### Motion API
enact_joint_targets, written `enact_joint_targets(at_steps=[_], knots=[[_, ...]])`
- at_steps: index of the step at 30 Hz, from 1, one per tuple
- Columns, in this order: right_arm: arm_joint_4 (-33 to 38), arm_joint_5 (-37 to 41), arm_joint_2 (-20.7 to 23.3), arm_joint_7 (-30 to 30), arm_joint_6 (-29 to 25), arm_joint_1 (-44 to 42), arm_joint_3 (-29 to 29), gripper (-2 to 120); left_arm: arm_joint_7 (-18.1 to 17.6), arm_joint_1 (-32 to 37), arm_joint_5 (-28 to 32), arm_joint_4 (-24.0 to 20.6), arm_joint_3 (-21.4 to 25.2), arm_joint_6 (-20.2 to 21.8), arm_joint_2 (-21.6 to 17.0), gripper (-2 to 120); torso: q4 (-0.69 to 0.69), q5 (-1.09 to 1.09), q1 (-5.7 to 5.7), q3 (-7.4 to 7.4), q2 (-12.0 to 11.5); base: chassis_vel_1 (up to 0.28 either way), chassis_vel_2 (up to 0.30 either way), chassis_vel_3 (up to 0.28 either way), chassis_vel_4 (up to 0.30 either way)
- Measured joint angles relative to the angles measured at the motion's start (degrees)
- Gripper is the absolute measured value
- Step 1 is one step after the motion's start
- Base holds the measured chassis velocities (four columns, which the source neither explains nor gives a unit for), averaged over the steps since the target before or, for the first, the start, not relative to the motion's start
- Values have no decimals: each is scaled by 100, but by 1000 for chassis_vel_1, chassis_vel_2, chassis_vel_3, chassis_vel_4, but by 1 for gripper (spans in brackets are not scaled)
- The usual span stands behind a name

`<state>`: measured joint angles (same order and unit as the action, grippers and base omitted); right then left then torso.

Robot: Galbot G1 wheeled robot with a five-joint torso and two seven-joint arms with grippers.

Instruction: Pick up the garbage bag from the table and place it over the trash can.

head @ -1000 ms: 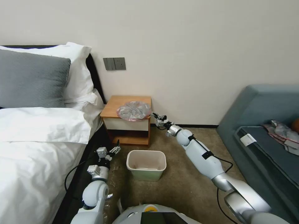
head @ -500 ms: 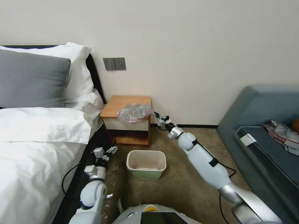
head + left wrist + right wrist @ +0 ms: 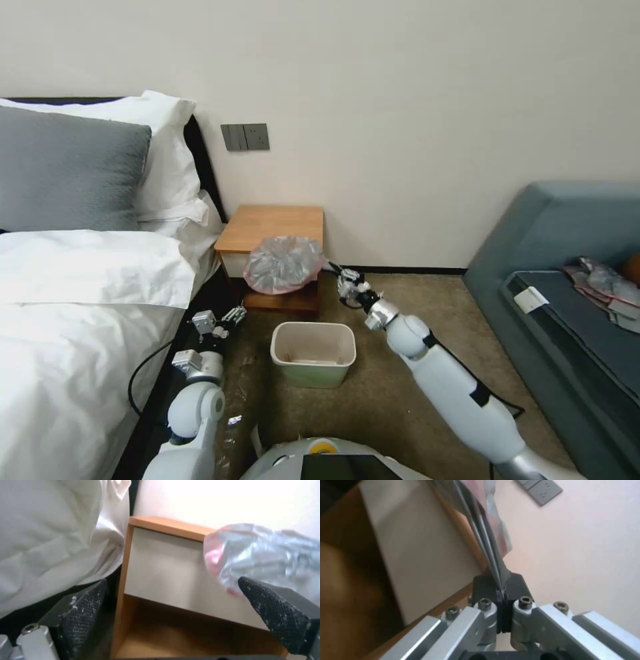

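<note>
The garbage bag (image 3: 283, 264), grey and pink-tinged, hangs in front of the table (image 3: 267, 225), clear of its top and covering the drawer front. My right gripper (image 3: 331, 269) is shut on the bag's right edge; the right wrist view shows the thin plastic (image 3: 480, 530) pinched between the closed fingers (image 3: 515, 585). The trash can (image 3: 313, 353) stands on the carpet just below and in front, its cream inside bare. My left gripper (image 3: 233, 315) is open, low by the bed, left of the bin. In the left wrist view the bag (image 3: 266, 555) sits beyond its right finger (image 3: 276, 615).
A bed with white linen (image 3: 80, 300) and a grey pillow borders the left. A blue-grey sofa (image 3: 573, 267) with a plastic pile (image 3: 607, 283) lies on the right. Carpet (image 3: 400, 373) is free around the bin. A wall switch plate (image 3: 245, 137) is above the table.
My right gripper pulled the bag off the table top, toward me, so it now hangs before the drawer. My left arm drifted slightly left and back.
</note>
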<state>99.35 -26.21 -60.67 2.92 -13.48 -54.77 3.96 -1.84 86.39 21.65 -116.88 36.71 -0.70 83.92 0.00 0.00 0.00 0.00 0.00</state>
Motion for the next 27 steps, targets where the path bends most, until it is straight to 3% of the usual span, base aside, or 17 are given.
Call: enact_joint_targets(at_steps=[19, 27], knots=[[428, -552, 23, -24, -554, -1729, 258, 0, -32, -12, 214, -90, 22, 11, -82, 100, 0, 0, -1, 0, 0, 0, 0, 0, 0], [464, -685, 151, -25, -667, -2065, 218, 0, -31, -21, 214, -74, -25, 10, -80, 100, 0, 0, -1, 0, 0, 0, 0, 0, 0]])
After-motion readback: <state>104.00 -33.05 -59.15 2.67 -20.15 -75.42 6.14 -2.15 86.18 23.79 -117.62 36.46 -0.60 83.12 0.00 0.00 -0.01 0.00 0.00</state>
